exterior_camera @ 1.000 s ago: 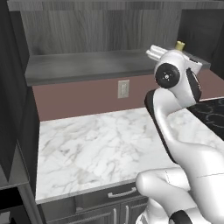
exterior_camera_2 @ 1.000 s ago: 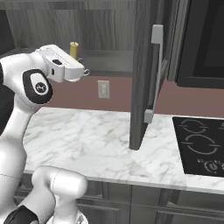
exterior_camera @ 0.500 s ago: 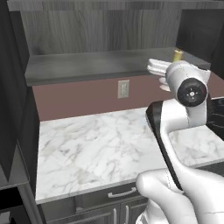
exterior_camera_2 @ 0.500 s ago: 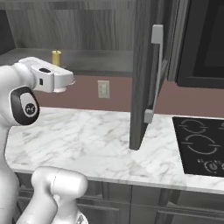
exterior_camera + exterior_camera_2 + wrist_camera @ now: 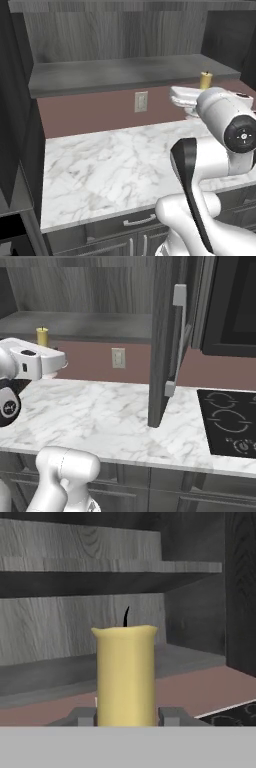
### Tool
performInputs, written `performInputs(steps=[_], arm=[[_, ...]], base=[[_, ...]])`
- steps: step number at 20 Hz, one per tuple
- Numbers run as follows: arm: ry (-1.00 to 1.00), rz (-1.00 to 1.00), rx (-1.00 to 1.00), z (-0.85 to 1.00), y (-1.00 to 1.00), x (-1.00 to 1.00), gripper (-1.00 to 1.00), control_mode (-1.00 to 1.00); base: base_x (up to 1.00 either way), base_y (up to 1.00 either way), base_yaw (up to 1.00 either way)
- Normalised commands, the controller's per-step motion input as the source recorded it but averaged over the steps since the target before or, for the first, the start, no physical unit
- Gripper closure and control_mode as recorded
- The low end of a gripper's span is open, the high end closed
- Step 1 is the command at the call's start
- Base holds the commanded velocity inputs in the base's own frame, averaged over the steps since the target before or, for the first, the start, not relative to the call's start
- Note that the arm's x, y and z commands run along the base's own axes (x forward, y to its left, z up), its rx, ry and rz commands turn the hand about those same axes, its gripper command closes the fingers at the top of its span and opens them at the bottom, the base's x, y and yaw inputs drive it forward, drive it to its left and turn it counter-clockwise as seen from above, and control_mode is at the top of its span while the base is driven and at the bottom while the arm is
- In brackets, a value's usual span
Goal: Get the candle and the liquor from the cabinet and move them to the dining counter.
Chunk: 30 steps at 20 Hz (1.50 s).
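Note:
My gripper (image 5: 127, 717) is shut on the candle (image 5: 125, 674), a yellowish cylinder with a black wick, standing upright between the two finger tips (image 5: 172, 716). In the base views the candle (image 5: 205, 80) (image 5: 42, 336) rises just above the white hand, in front of the lower shelf of the cabinet (image 5: 125, 72). The cabinet's dark door (image 5: 165, 341) with its silver bar handle hangs open on the right. Its shelves are bare where they show. The liquor and the dining counter are out of view.
Below the cabinet lies a marble counter (image 5: 115, 165) with a maroon backsplash and a wall outlet (image 5: 118, 358). A black cooktop (image 5: 227, 423) sits at the right, with a dark appliance (image 5: 232, 306) above it. Drawer fronts (image 5: 130, 222) run under the counter.
The hand has come down and back out of the cabinet with the candle still in its grip. The wrist and forearm have swung round.

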Motion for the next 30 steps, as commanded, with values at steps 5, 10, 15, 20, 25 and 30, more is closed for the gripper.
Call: performInputs(steps=[5, 10, 15, 20, 25, 30], arm=[[0.23, 0.00, -0.06, -0.04, 0.22, -0.42, 1.00, -1.00], [0.12, 0.00, -0.02, -0.04, 0.07, -0.21, 1.00, -1.00], [0.00, 0.00, 0.00, 0.00, 0.00, 0.00, 1.00, -1.00], [0.00, 0.00, 0.00, 0.00, 0.00, 0.00, 1.00, -1.00], [0.00, 0.00, 0.00, 0.00, 0.00, 0.00, 1.00, -1.00], [0.00, 0.00, 0.00, 0.00, 0.00, 0.00, 1.00, 1.00]], base=[[0.00, 0.00, 0.00], [0.00, 0.00, 0.00], [0.00, 0.00, 0.00], [0.00, 0.00, 0.00], [0.00, 0.00, 0.00], [0.00, 0.00, 0.00]])
